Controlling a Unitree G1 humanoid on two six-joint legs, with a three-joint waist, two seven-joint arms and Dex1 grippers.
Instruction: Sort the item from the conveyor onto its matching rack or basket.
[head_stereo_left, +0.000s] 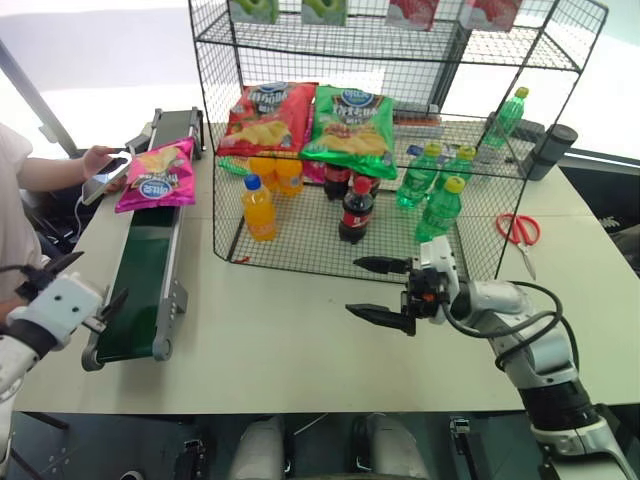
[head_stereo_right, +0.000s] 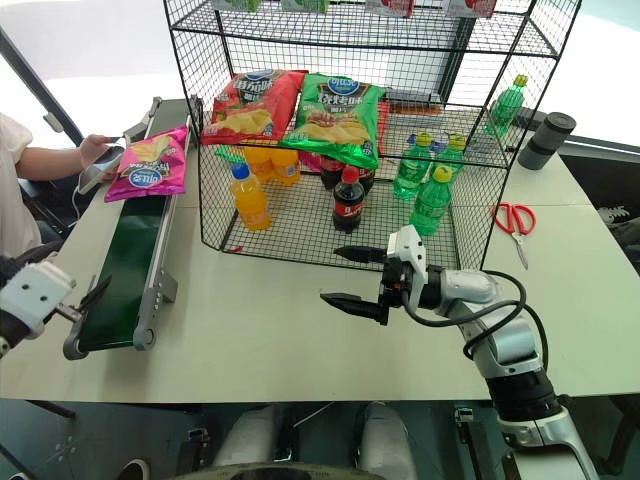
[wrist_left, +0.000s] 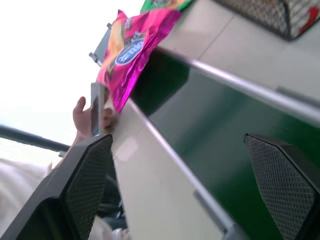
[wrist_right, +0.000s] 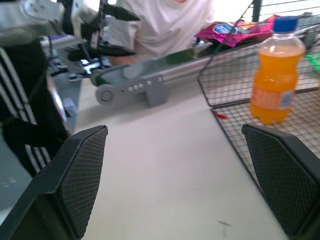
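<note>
My left gripper (head_stereo_left: 75, 290) sits at the lower left of the frame, jaws spread wide and empty, just beside the near end of the conveyor (head_stereo_left: 140, 300). My right gripper (head_stereo_left: 385, 290) hangs at centre right over the table (head_stereo_left: 290, 350), jaws also wide, nothing held, in front of the black wire rack (head_stereo_left: 400, 150).

Step in hand: approach; no pickup yet. The magenta-pink crisp bag (head_stereo_left: 158, 175) lies at the far end of the belt, upper left, well apart from both grippers. The next move probably calls for reaching one gripper up the belt to the bag, then closing on it.

The left wrist view shows a person's hand (wrist_left: 82, 112) holding a phone (wrist_left: 96, 107) close beside the bag. The right wrist view shows an orange drink bottle (wrist_right: 274, 75) standing inside the rack.
</note>
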